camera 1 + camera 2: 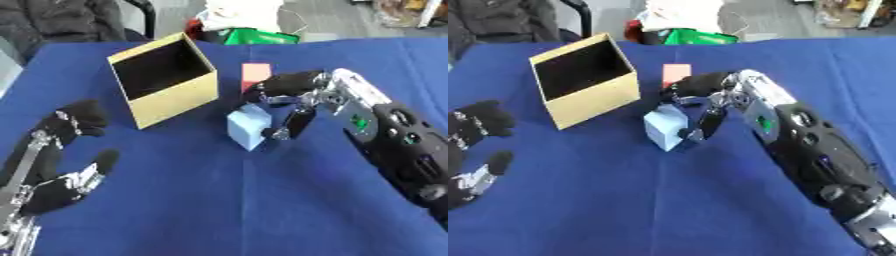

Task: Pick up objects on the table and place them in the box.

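Note:
A light blue cube (pixel 248 128) sits on the blue cloth in the middle. My right hand (pixel 293 95) reaches in from the right, its fingers curled over the cube's top and its thumb at the cube's right side. A pink block (pixel 255 73) lies just behind the hand, partly hidden by the fingers. An open tan cardboard box (pixel 164 79) stands tilted at the upper left, its inside dark and showing nothing. My left hand (pixel 63 165) rests open at the lower left, fingers pointing right, away from the objects.
The blue cloth table (pixel 219 200) fills the view. At the far edge lie a green packet (pixel 258 36) and white material beside a dark chair.

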Tool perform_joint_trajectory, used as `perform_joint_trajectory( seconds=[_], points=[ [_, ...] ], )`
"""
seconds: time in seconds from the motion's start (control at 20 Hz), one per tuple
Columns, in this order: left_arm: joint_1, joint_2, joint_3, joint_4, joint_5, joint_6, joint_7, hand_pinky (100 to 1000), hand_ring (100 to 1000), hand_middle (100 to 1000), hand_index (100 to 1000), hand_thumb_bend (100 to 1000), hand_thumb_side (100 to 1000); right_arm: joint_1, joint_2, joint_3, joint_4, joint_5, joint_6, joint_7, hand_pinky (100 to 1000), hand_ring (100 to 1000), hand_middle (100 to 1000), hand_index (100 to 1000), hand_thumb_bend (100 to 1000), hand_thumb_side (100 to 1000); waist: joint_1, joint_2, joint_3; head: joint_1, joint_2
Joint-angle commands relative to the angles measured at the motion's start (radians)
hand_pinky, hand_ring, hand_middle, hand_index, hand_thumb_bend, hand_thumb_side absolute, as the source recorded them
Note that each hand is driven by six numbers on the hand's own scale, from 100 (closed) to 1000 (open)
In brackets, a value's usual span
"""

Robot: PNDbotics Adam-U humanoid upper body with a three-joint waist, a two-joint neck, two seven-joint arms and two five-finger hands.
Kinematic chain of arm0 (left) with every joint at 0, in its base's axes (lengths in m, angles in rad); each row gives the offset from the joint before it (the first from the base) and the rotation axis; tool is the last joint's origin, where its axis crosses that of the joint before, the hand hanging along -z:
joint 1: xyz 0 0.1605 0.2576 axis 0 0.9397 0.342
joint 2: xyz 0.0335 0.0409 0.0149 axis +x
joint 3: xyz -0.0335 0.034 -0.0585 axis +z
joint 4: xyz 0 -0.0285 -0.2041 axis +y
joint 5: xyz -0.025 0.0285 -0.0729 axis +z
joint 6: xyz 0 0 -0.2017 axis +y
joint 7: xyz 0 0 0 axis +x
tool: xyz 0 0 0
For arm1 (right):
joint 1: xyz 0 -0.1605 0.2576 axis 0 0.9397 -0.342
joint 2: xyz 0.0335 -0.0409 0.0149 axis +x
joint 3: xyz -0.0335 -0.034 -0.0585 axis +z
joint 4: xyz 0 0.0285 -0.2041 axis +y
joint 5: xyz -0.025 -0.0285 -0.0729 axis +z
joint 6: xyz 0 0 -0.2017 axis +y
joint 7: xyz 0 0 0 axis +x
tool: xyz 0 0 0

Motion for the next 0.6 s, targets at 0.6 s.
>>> perform_joint_trajectory(
  seconds=[0.6],
  points=[
    [-0.032,0.002,-0.020,-0.017,0.009,-0.008,-0.025,695,716,682,863,501,450,-0.095,-0.066,-0.108,-0.104,-0.104,0.114,-0.145,889,900,513,868,159,129,-0.026,-0.039,0.035,-0.019,-0.017]
  ],
)
